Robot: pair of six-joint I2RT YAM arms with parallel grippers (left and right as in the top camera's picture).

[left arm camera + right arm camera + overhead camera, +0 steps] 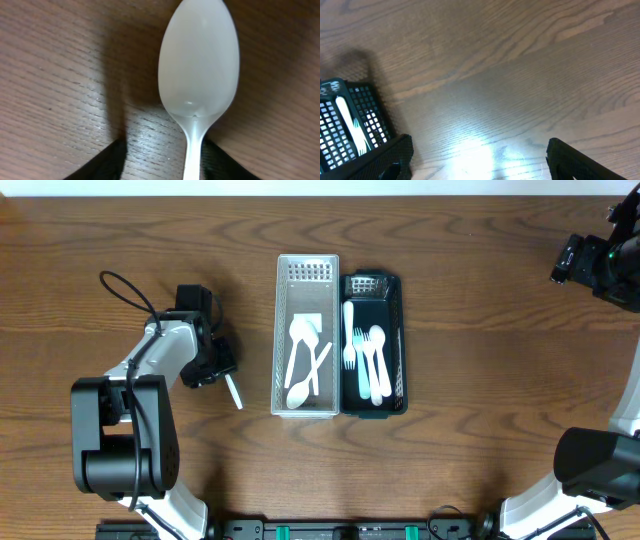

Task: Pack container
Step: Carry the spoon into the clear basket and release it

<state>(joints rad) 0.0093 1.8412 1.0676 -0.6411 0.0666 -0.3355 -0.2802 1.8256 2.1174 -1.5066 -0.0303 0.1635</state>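
Observation:
A white plastic spoon lies on the wooden table, its handle running between my left gripper's two fingers. The right finger is against the handle and the left finger stands apart, so the gripper is open around it. In the overhead view the left gripper is left of the baskets and the spoon's end sticks out below it. A white basket holds white utensils. A black basket beside it holds white and pale blue forks and spoons. My right gripper is open and empty over bare table.
The right arm is at the far right back of the table. A corner of the black basket shows at the left of the right wrist view. Arm bases stand at the front edge.

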